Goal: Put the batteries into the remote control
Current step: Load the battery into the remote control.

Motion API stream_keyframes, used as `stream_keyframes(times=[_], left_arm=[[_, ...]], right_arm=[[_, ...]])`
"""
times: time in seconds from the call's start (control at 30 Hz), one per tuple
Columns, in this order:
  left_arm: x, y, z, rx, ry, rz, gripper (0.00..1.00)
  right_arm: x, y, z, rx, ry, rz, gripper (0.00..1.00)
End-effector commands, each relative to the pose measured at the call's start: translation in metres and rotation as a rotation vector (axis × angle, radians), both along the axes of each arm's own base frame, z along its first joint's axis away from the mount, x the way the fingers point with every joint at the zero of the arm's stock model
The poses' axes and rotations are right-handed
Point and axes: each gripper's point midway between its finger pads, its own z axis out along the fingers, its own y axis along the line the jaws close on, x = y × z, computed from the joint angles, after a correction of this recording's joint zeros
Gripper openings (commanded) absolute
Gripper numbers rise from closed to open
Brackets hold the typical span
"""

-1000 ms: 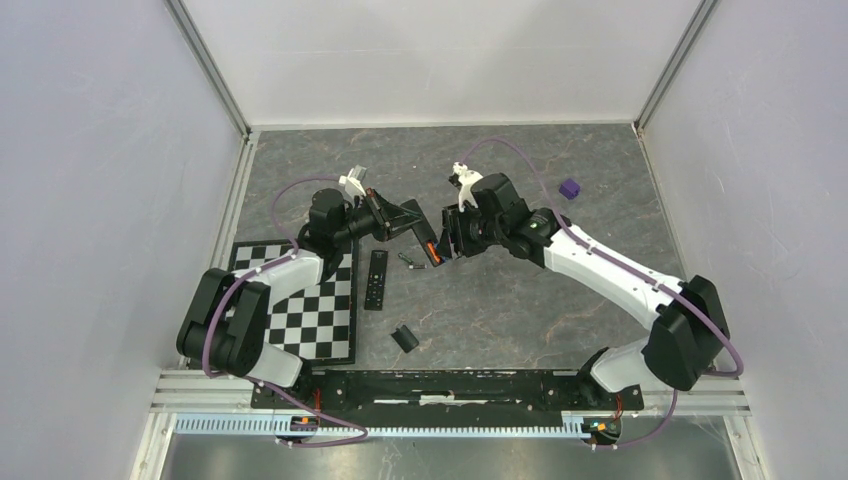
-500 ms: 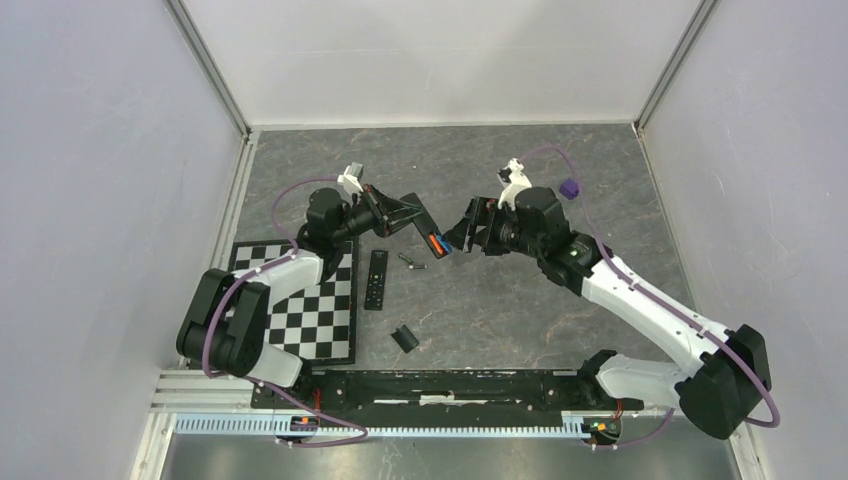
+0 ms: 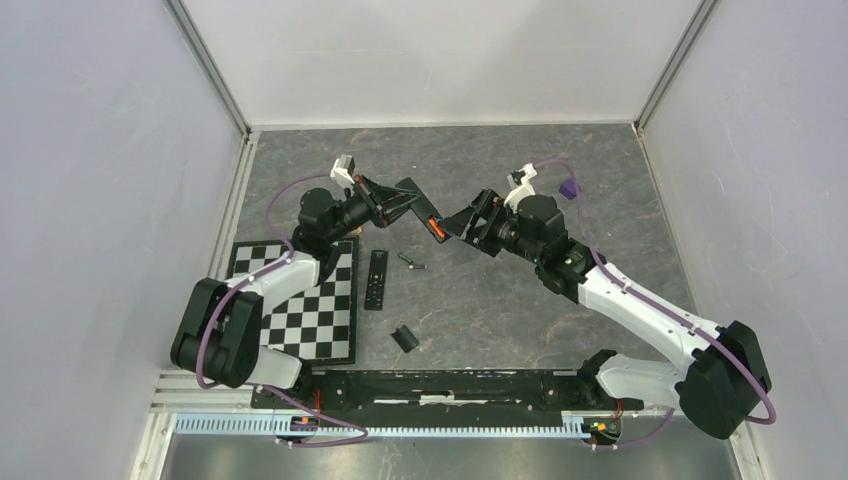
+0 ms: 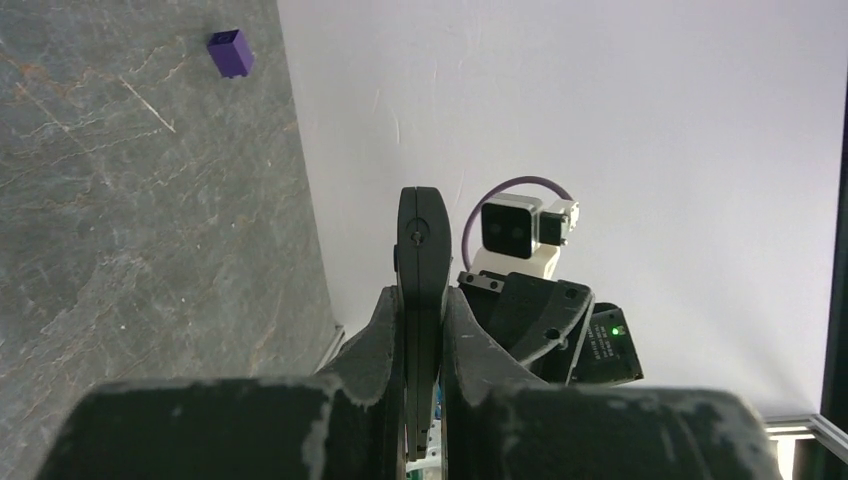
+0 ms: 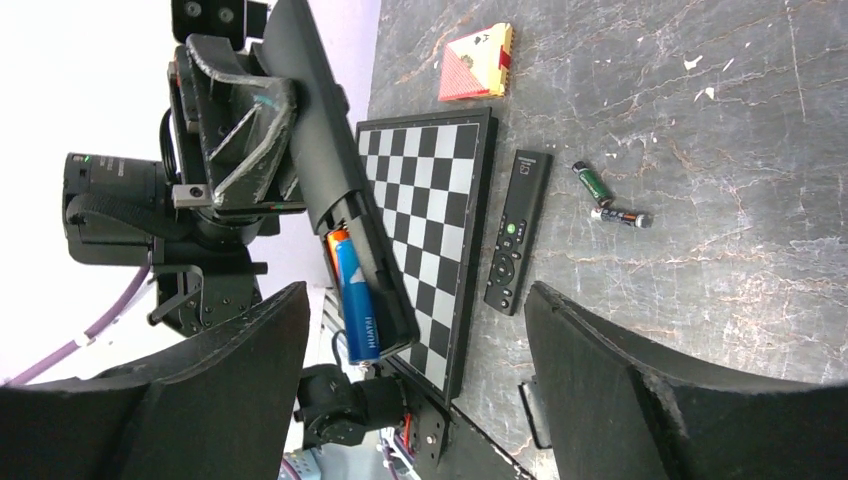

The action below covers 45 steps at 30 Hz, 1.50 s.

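Observation:
My left gripper (image 3: 398, 203) is shut on the black remote control (image 3: 424, 214) and holds it above the table, battery bay facing the right arm. In the left wrist view the remote (image 4: 421, 262) stands edge-on between the fingers (image 4: 380, 335). In the right wrist view the remote (image 5: 318, 140) shows its open bay with the blue battery (image 5: 357, 300) and a sliver of the orange battery (image 5: 335, 240) lying in it. My right gripper (image 3: 463, 222) is open and empty, a short way right of the bay; in the right wrist view (image 5: 415, 300) its jaws stand wide apart.
A twin remote (image 3: 375, 279) lies by the chessboard (image 3: 300, 310). Two loose cells (image 3: 411, 262) lie beside it, and the black cover (image 3: 404, 338) lies nearer the front. A purple block (image 3: 568, 188) sits at the back right. A red card pack (image 5: 478, 62) lies beyond the board.
My right gripper has risen a little and opened wider near the remote's bay end. My left gripper has lifted the remote a little toward the back.

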Motion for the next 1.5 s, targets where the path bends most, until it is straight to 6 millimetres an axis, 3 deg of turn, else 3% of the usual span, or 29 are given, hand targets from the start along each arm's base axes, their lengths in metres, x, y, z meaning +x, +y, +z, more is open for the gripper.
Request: stream_keyframes(times=[0.0, 0.4, 0.77, 0.97, 1.17, 1.33, 1.47], left_arm=[[-0.004, 0.004, 0.034, -0.073, -0.07, 0.022, 0.02], [-0.006, 0.003, 0.044, -0.095, -0.09, 0.025, 0.02], [-0.008, 0.001, 0.05, -0.113, -0.094, 0.011, 0.02], [-0.009, 0.003, 0.054, -0.122, -0.083, 0.015, 0.02], [-0.007, 0.003, 0.054, -0.121, -0.072, 0.026, 0.02], [-0.005, 0.005, 0.057, -0.145, -0.052, 0.036, 0.02], [-0.005, 0.007, 0.063, -0.182, -0.031, 0.044, 0.02]], right_arm=[[0.01, -0.002, 0.019, 0.067, -0.019, -0.067, 0.81], [0.012, 0.001, 0.003, 0.079, 0.018, -0.075, 0.64], [0.009, 0.01, -0.002, 0.163, 0.067, -0.056, 0.61], [0.01, 0.02, 0.02, 0.233, -0.013, 0.001, 0.76], [0.005, 0.017, 0.054, 0.294, -0.146, 0.025, 0.93], [-0.007, 0.008, 0.063, 0.375, -0.19, 0.03, 0.94], [-0.017, 0.0, 0.074, 0.462, -0.26, 0.03, 0.85]])
